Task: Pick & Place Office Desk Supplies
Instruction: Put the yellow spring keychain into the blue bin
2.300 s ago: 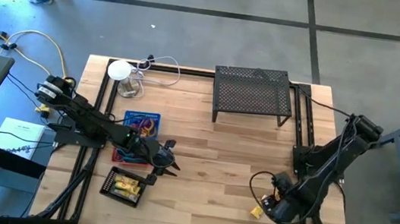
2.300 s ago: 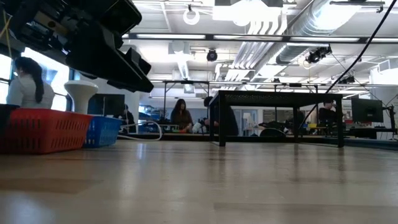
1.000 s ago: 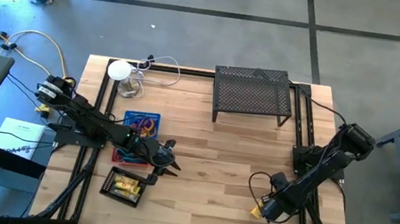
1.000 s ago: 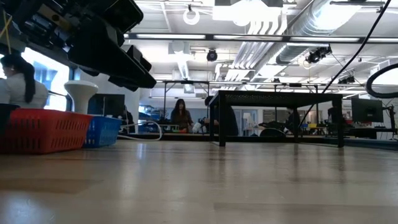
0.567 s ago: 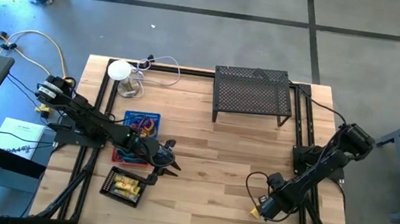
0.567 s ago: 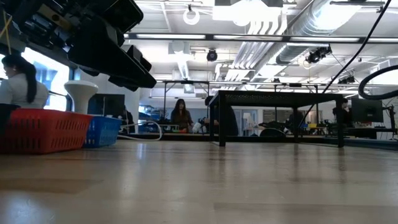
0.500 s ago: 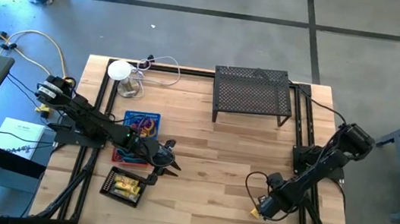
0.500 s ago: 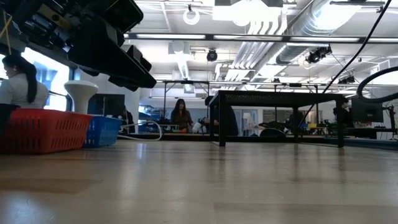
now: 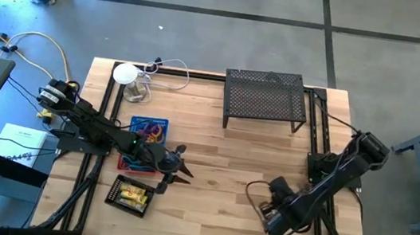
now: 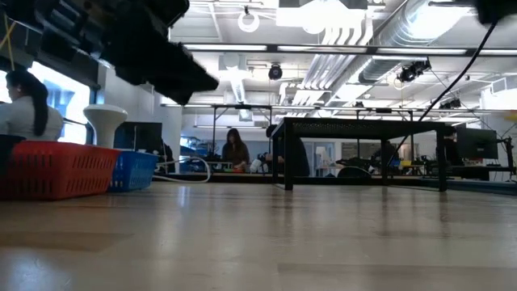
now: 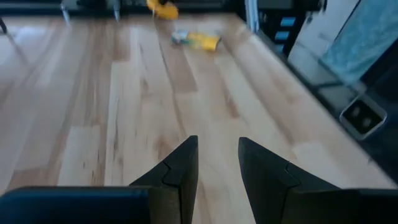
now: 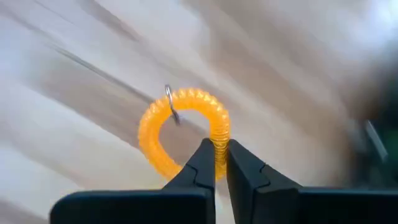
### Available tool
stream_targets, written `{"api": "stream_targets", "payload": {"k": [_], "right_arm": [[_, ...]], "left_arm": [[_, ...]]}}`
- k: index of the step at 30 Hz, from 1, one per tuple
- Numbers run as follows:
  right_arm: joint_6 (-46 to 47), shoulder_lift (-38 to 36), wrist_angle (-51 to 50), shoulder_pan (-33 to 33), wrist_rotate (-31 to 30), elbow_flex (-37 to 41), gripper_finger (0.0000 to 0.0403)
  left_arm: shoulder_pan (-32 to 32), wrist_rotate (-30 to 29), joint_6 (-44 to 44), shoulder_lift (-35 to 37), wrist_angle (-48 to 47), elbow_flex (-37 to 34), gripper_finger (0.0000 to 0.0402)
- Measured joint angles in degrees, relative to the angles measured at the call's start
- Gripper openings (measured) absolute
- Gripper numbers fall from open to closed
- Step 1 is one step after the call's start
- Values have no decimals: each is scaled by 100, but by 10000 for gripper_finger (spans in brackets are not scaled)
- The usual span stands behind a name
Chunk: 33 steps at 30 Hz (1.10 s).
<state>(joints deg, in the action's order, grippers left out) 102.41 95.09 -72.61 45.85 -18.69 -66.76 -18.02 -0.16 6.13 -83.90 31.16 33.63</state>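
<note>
My right gripper [image 12: 221, 163] is shut on an orange coiled ring [image 12: 180, 127] that carries a small metal ring [image 12: 171, 102]. It hangs over the table's near right part [image 9: 269, 213]. A yellow-and-white tube [image 11: 198, 41] lies on the wood near it. My left gripper [image 11: 217, 165] stands open with nothing between its fingers, above the table beside the trays [image 9: 178, 170]. My right gripper pinches the orange ring's coil [image 12: 220, 138] at one spot on its round between the two fingertips. The fingers come from above, slanting down, and lie across the coil. The rest of the ring stands out beyond the fingertips, off the wood.
A blue tray [image 9: 148, 128] with coloured loops, a red tray [image 10: 56, 170] and a black tray [image 9: 130, 194] with yellow tubes stand at the left. A black mesh shelf [image 9: 265, 99] stands at the far edge. A white round device [image 9: 125, 73] with a cable sits far left.
My right arm has swung toward the table's left, its wrist turning as it went. My left gripper has tipped up a little in place.
</note>
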Motion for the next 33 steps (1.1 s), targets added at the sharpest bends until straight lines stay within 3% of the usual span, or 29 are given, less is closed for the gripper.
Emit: {"api": "stream_targets", "payload": {"k": [3,6,11,16,19,24,33], "right_arm": [[-1337,-7,1081,-17,-2033,-140,8],[-3233,-7,2570,-220,-3235,-145,8],[-6640,285,5499,-644,-4233,-153,9],[-9150,860,7848,-1007,-4415,-156,9],[-9614,1142,8382,-1153,-4624,-156,9],[-9511,1397,8529,-1220,-5301,-156,9],[-9300,1414,8536,-1252,-5296,-156,9]], "left_arm": [[0,2,319,0,331,0,111],[0,2,651,0,718,0,111],[0,4,1126,0,1121,0,111],[-3,6,1181,1,1303,0,111],[-27,7,1144,2,1438,0,111],[-55,4,1127,2,1598,0,111],[-53,-687,1019,2,1604,0,111]]}}
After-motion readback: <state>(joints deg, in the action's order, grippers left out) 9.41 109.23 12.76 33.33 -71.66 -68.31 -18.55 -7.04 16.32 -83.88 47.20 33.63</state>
